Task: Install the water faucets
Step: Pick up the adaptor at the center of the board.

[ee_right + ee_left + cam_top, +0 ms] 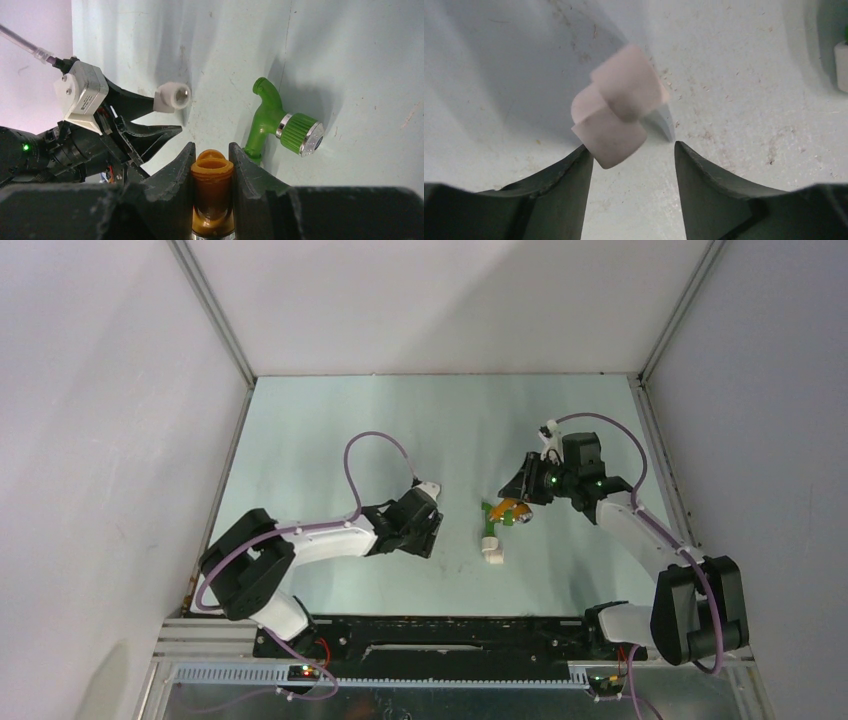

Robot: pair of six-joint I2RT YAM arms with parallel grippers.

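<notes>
The right fingers (250, 175) are pinched on the orange faucet (212, 185). Its body runs back between them and its round open mouth pokes out just past their tips. The green faucet (270, 120) lies on the counter (360, 60) just beside that grip, on the right in the right wrist view. Its greyish round end points away from the fingers, its curved spout reaches up the picture, and its near end is hidden behind one finger. From above, the green faucet sits between the two arms, close against the orange one and on the side toward the left arm. A white piece (493, 554) is at its near end; whether the two are joined I cannot tell. The left fingers (569, 185) are spread and well apart from both faucets. A white elbow (616, 112), blurred, sits just ahead of their gap and close to one tip, with the other tip clear of it. Whether it touches that tip I cannot tell.
</notes>
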